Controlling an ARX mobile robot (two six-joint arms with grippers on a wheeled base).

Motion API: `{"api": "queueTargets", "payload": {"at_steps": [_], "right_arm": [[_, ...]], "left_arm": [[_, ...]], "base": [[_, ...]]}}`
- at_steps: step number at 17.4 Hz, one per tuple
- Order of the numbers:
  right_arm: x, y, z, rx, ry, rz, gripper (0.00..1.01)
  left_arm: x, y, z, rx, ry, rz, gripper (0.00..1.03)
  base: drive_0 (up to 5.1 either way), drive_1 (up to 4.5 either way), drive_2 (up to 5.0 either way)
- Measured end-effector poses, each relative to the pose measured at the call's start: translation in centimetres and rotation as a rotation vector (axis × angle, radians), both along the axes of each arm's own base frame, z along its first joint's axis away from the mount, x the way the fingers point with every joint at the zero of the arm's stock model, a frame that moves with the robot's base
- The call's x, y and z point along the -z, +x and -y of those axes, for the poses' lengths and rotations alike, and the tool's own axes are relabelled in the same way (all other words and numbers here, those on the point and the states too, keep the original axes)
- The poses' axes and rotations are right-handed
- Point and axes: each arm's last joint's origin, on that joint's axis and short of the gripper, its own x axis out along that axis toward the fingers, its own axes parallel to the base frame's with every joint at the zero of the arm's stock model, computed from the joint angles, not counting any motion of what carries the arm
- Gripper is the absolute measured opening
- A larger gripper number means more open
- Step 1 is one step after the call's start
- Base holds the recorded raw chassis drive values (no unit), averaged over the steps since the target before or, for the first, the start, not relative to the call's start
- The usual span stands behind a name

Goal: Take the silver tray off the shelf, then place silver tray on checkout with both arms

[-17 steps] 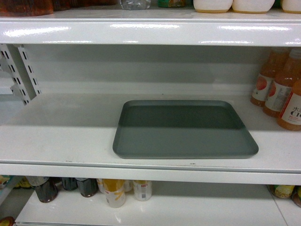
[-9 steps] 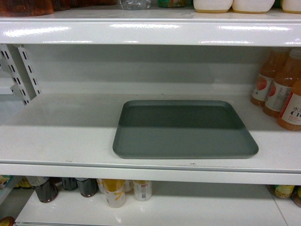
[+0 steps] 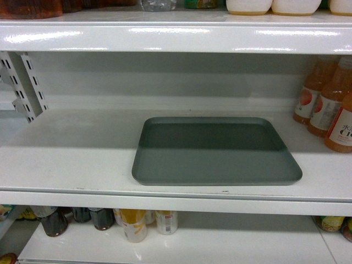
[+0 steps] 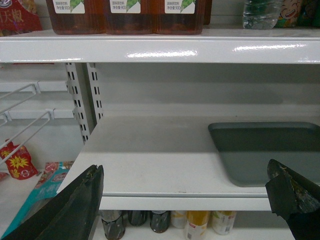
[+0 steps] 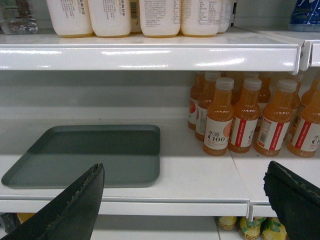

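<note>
From the head view, the dark grey-green tray [image 3: 215,151] is lying flat on the shelf [image 3: 71,159], right of centre and close to the front lip, probably where both arms can reach its short ends. Orange drink bottles [image 3: 330,104] are standing just beside its far right corner and are partly cut off by the frame edge. Neither arm is showing here, and the checkout is not appearing in any view.

In the left wrist view, the left gripper [image 4: 185,200] is hanging in front of the shelf with its fingers [image 4: 75,205] spread wide apart, holding nothing. The tray is sitting off to its right, cut off at the frame edge, so the gripper is looking well short of it.

In the right wrist view, the right gripper [image 5: 185,200] is likewise gaping open and empty before the shelf edge. The tray is lying to its left, with the bottles close on the right, leaving little room on that side. Only the fingertips are showing; the rest is out of frame.
</note>
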Motion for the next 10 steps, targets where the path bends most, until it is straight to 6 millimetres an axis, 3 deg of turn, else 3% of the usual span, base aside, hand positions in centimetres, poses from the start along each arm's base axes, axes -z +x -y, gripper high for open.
{"api": "queueTargets", "payload": {"at_steps": [10], "right_arm": [[0.00,0.00,0.00,0.000,0.000,0.000,0.98]], "left_arm": [[0.00,0.00,0.00,0.000,0.000,0.000,0.98]], "base": [[0.0,0.00,0.0]]}}
